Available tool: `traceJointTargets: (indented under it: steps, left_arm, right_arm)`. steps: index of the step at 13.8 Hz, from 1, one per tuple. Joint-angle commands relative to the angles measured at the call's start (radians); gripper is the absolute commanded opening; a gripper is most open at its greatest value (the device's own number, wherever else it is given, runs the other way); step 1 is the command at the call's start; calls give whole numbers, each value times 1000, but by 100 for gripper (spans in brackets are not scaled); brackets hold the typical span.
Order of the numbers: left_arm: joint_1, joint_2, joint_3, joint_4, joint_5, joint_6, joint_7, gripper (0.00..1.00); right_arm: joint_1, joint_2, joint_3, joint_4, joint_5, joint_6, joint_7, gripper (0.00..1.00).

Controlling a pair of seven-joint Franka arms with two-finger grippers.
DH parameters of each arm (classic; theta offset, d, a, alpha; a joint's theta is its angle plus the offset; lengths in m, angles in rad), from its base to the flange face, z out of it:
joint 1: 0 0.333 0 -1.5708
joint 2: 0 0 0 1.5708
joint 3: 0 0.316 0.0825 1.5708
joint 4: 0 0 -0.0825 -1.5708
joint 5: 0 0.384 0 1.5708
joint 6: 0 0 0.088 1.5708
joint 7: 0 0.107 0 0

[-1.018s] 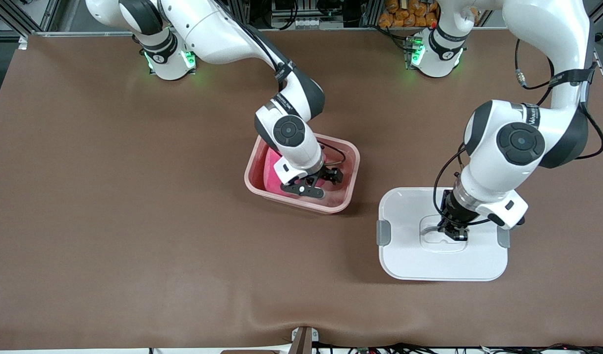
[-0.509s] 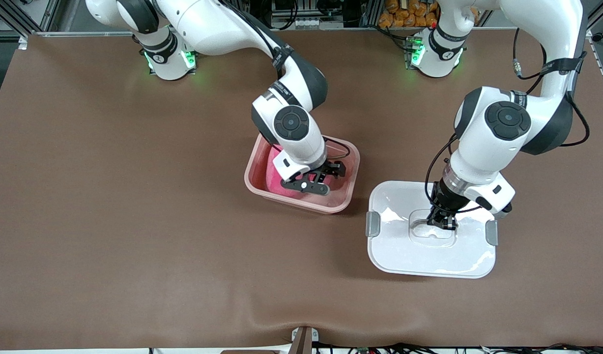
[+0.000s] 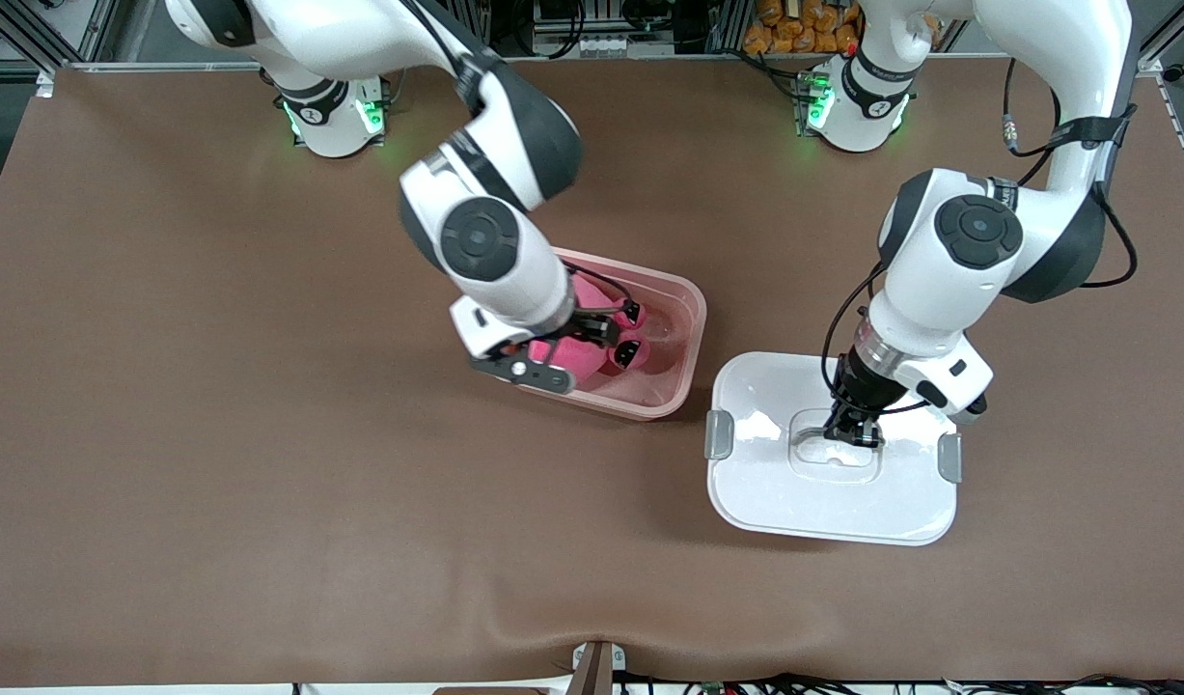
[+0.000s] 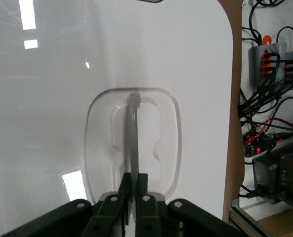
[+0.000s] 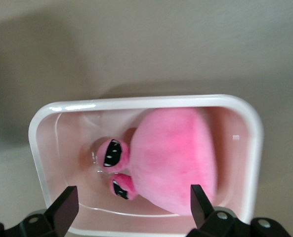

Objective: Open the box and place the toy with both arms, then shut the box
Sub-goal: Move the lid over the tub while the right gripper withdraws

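1. the right gripper (image 3: 592, 333) hangs over the pink box (image 3: 683, 362), its fingers (image 5: 64, 207) spread wide and holding nothing.
2. the toy (image 3: 577, 352) lies inside the box, below the right gripper and between its spread fingers as the wrist view shows it; whether they touch it is hard to tell.
3. the white lid (image 3: 746, 492) is held in the air beside the box, toward the left arm's end of the table.
4. the left gripper (image 3: 847, 434) sits at the lid's recessed centre, fingers pinched on the grey handle (image 4: 133, 133).
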Motion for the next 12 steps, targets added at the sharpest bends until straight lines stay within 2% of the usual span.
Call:
traceJointTargets:
  steps: [1, 2, 8, 12]
  left_arm:
    - [7, -120, -44, -168, -18, 127, 16, 0]
    - [7, -144, -66, -198, -18, 144, 11, 0]
    - [-11, -160, -222, -209, 0, 126, -165, 0]
    - [-125, -160, -242, -184, 170, 2, -295, 0]
  right_arm:
    - [-42, -76, 12, -19, -35, -78, 4, 100]
    - [-72, -101, 14, -19, -34, -117, 4, 100]
    - [-194, -213, 14, -21, -49, -274, -32, 100]
    - [-298, -280, 15, -21, -41, -383, -123, 100]
